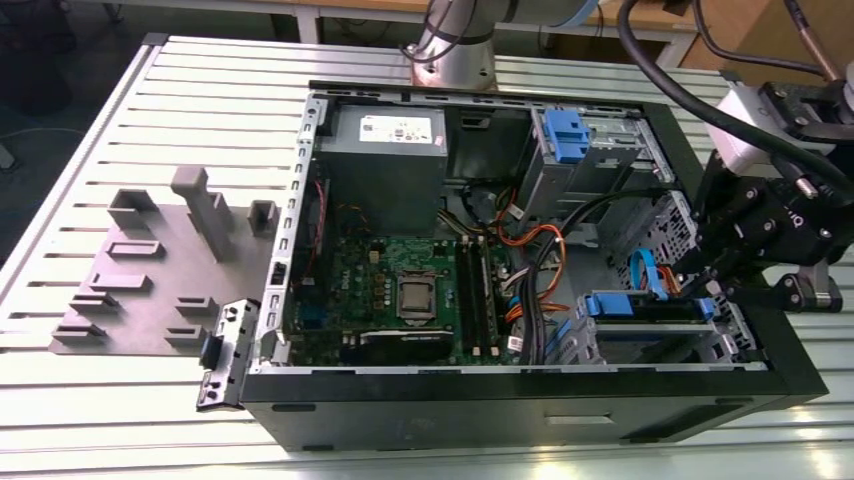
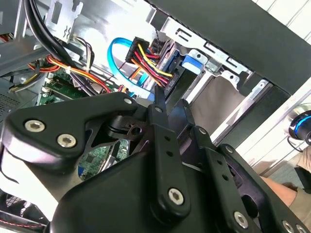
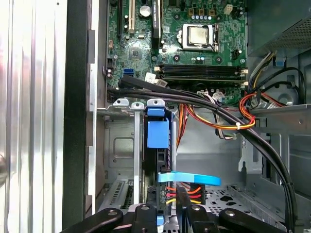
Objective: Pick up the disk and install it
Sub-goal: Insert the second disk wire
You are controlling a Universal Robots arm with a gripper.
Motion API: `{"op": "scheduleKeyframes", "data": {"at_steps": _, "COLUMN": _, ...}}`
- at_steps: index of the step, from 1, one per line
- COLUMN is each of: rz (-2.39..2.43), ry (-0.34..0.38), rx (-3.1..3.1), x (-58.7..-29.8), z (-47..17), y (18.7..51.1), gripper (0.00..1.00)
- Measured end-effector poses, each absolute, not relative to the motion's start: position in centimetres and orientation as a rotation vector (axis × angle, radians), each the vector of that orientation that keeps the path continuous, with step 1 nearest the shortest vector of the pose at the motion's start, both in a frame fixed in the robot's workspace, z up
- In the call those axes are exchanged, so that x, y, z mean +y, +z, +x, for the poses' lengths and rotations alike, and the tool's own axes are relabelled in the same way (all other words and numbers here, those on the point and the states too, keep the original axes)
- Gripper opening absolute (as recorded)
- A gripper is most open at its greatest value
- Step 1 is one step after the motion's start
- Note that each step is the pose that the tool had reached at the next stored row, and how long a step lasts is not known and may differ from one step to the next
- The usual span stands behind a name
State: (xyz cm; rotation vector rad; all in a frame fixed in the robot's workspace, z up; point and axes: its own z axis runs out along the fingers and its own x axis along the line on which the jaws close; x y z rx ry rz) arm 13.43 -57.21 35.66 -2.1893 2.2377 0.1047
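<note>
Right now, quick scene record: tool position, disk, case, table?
tool: inside the open computer case, at the drive cage on the exterior view's right
disk: seated edge-on in the cage, blue carrier end showing
cables: plugged in next to the tool
computer case: side panel off, motherboard exposed
table: grey fixture plate beside case

The disk's carrier [image 3: 157, 133] is showing blue, the motherboard [image 3: 194, 43] green, the pincer [image 2: 160, 104] black, the bench [image 1: 120, 120] pale and ribbed.

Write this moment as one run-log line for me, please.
gripper: high in computer case, at drive cage | disk: on edge in drive cage, blue carrier showing | grip on disk: cannot tell
</note>
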Motion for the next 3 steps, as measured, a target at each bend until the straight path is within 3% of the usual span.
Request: {"op": "scheduleKeyframes", "data": {"at_steps": 3, "rz": -2.189, "ry": 0.105, "rx": 2.238, "x": -57.21, "z": 13.42, "y": 35.66, "gripper": 0.30}}
